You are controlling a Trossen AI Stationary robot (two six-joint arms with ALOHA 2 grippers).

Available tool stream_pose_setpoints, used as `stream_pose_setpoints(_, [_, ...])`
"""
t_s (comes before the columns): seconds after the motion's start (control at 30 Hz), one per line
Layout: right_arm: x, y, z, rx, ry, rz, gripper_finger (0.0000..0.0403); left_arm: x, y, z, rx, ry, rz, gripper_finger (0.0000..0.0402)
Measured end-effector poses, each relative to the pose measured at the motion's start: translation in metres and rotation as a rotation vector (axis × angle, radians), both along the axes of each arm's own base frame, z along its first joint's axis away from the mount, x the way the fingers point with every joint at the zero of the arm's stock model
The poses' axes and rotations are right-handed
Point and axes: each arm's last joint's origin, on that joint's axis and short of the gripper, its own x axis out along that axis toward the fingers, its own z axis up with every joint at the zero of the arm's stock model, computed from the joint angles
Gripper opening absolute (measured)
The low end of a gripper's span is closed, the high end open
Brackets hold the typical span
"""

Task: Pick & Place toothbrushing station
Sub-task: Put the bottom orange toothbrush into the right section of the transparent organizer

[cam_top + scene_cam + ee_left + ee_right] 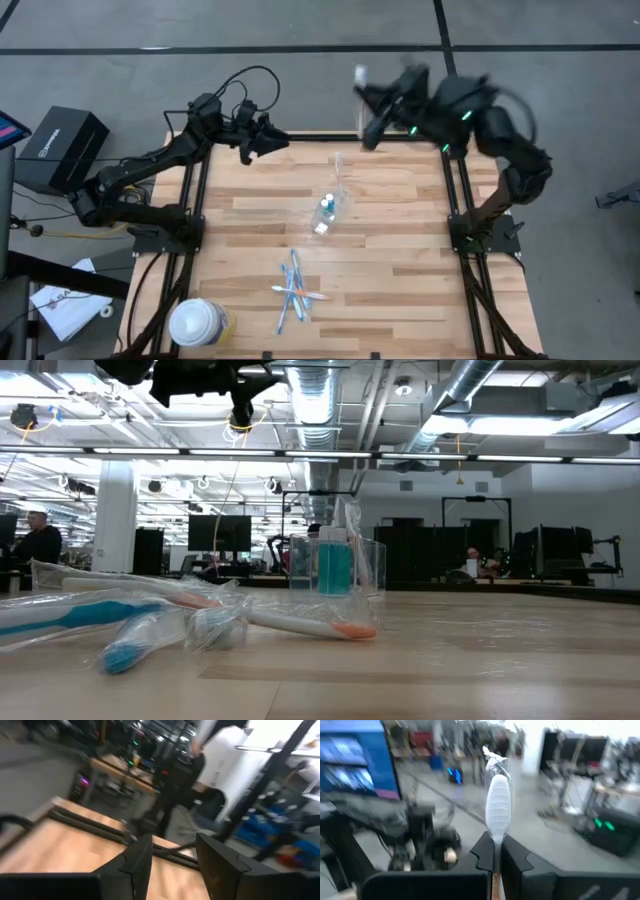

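My right gripper is raised over the table's far edge and is shut on a wrapped white toothbrush, whose end also shows in the high view. My left gripper is open and empty near the far left edge; its fingers show apart in the left wrist view. A clear plastic cup with blue tubes in it stands mid-table. Several blue, white and orange toothbrushes lie in wrappers near the front edge and also show in the low view. My right gripper pinches the toothbrush between its two fingers, just below the white wrapped head. The head and the wrapper's twisted tip stick out from the fingertips, crosswise to the fingers. The brush is lifted clear of the table; part of the handle shows between the fingers.
A large round white-topped yellowish container stands at the front left corner. A black box sits off the table's left side. Bare wood lies right of the cup.
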Motion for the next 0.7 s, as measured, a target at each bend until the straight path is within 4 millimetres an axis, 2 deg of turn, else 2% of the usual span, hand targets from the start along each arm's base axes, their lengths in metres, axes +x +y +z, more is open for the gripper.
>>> stream_pose_setpoints(0.1, [0.008,0.012,-0.019,0.051,0.092,-0.112,0.0003,-0.001,0.002,0.000,0.068,-0.005,0.044,0.0137])
stream_pose_setpoints(0.23, [0.013,0.030,-0.043,0.109,0.102,-0.280,0.0002,-0.004,0.007,0.000,0.088,-0.006,0.073,0.0133])
stream_pose_setpoints(0.4, [0.027,0.055,-0.106,0.186,0.076,-0.401,0.0002,-0.004,0.008,-0.001,0.103,-0.007,0.083,0.0131])
stream_pose_setpoints(0.57, [0.006,0.069,-0.158,0.242,-0.093,-0.502,0.0002,-0.004,0.008,-0.001,0.103,-0.007,0.081,0.0129])
stream_pose_setpoints(0.7, [-0.011,0.069,-0.196,0.251,-0.165,-0.541,0.0002,-0.004,0.008,-0.001,0.103,-0.007,0.081,0.0125])
